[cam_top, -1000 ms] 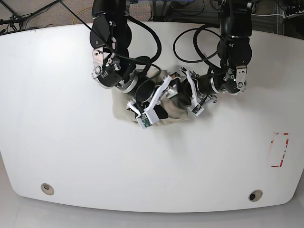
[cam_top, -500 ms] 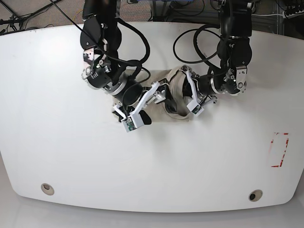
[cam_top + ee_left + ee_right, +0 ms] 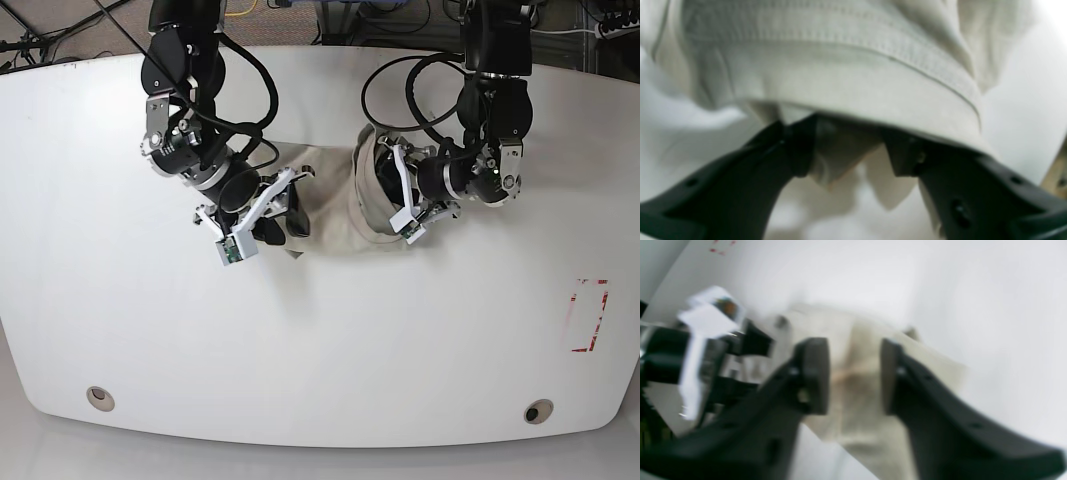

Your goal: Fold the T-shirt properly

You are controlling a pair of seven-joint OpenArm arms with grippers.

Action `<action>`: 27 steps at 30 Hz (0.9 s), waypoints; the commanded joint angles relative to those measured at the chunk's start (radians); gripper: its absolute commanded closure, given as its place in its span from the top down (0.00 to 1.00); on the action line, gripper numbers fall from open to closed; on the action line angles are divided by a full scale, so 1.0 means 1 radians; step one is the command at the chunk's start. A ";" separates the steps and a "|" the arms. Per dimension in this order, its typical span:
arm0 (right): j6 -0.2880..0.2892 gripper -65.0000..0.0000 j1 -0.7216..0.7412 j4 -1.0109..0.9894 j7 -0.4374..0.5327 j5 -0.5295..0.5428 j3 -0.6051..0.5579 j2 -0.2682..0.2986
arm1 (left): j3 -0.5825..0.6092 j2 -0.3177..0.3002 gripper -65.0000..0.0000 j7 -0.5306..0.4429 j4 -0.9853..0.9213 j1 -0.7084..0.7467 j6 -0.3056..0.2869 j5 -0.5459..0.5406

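The khaki-beige T-shirt [image 3: 335, 200] lies crumpled on the white table [image 3: 320, 340], between my two grippers. My left gripper [image 3: 385, 200] is at the shirt's right, bunched end. In the left wrist view its fingers stand apart [image 3: 846, 156], with a hemmed fold of the T-shirt [image 3: 840, 76] draped over them and a loose flap hanging in the gap. My right gripper [image 3: 283, 215] is at the shirt's left end. The blurred right wrist view shows this gripper [image 3: 855, 373] with a narrow gap and the T-shirt [image 3: 840, 320] in or behind it. Whether the pads press the cloth is unclear.
A red-outlined rectangle [image 3: 588, 315] is marked near the table's right edge. Two round holes [image 3: 99, 398] [image 3: 537, 411] sit near the front edge. Black cables [image 3: 400, 90] loop behind the arms at the back of the table.
My right arm has swung outward and its jaws have narrowed. My left gripper's jaws have come apart. The shirt now shows stretched wider between the two grippers.
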 commanded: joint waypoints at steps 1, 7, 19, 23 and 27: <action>0.026 0.04 0.006 0.018 0.019 0.011 0.014 0.017 | -0.004 -0.032 0.53 0.046 0.084 -0.028 0.009 0.020; 0.050 0.05 -0.026 0.018 0.018 0.010 0.020 0.028 | -0.034 -0.060 0.54 0.147 0.251 -0.058 0.009 0.020; 0.052 0.07 -0.066 0.022 0.016 0.010 0.029 0.028 | -0.278 -0.087 0.53 0.250 0.457 -0.159 0.009 0.020; 0.052 0.07 -0.063 0.022 0.016 0.010 0.025 0.028 | -0.389 -0.086 0.53 0.249 0.453 -0.190 0.009 0.020; 0.052 0.07 -0.056 0.022 0.016 0.010 0.022 0.026 | -0.404 -0.080 0.53 0.249 0.458 -0.177 0.009 0.017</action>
